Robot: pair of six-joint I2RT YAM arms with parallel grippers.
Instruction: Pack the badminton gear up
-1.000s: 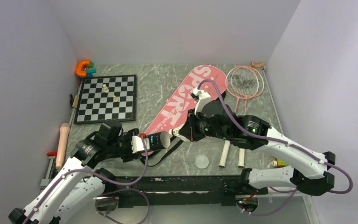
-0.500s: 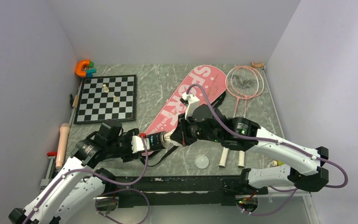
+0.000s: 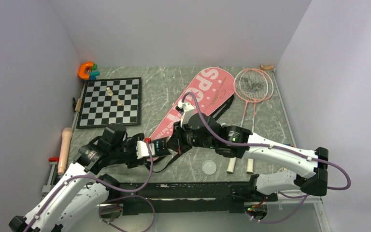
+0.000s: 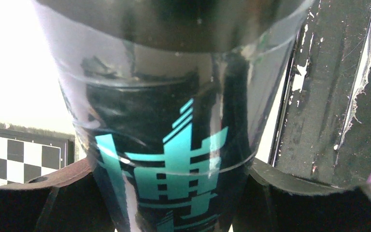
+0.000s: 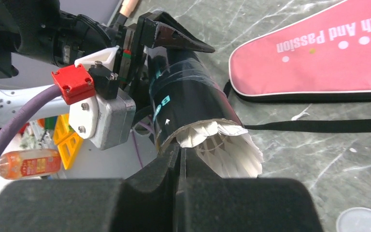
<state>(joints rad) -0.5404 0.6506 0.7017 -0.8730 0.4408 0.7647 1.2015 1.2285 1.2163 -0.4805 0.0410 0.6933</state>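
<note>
Soft, even light in the overhead view; faint shadows on the desk (image 3: 160, 93). Left wrist view: upper left blown white, glare streaks on the black tube (image 4: 174, 145). Right wrist view: right claw (image 5: 179, 153) dark and blurred at bottom, shuttlecock (image 5: 228, 145) crisp.

L gripper (image 3: 155, 147) clamped wide on tube (image 5: 188, 92), arm fwd-right, R gripper (image 5: 179, 151) pinching shuttlecock (image 5: 227, 145), arm stretched leftward
</note>
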